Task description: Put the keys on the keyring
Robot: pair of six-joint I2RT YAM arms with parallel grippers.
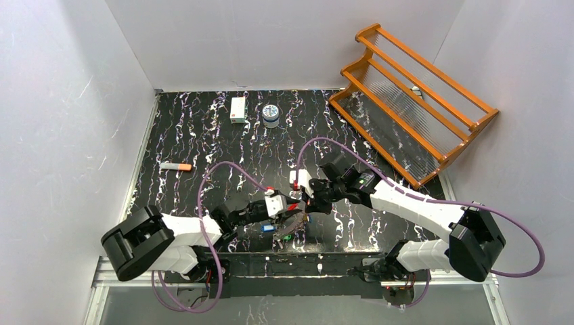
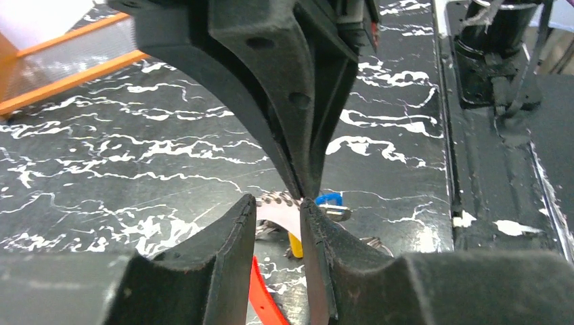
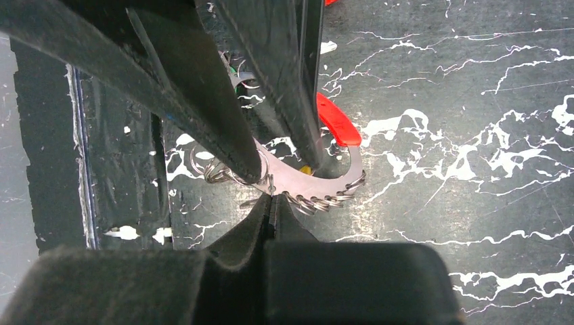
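Note:
The keyring (image 3: 301, 181) is a curved silver plate edged with several small wire rings, held just above the black marbled table. My right gripper (image 3: 273, 199) is shut on one small ring at the plate's edge. My left gripper (image 2: 277, 202) faces it with its jaws apart, and the plate (image 2: 276, 211) lies between its fingertips. In the top view the two grippers (image 1: 298, 210) meet tip to tip at the near middle of the table. Keys hang or lie below: a green cap (image 3: 336, 122), a blue cap (image 2: 329, 199), a yellow cap (image 2: 296, 245). A blue key (image 1: 268, 228) shows near the front edge.
An orange wooden rack (image 1: 413, 101) leans at the back right. A white box (image 1: 237, 108) and a small round tin (image 1: 271, 115) stand at the back. An orange-tipped marker (image 1: 176, 166) lies at the left. White walls enclose the table.

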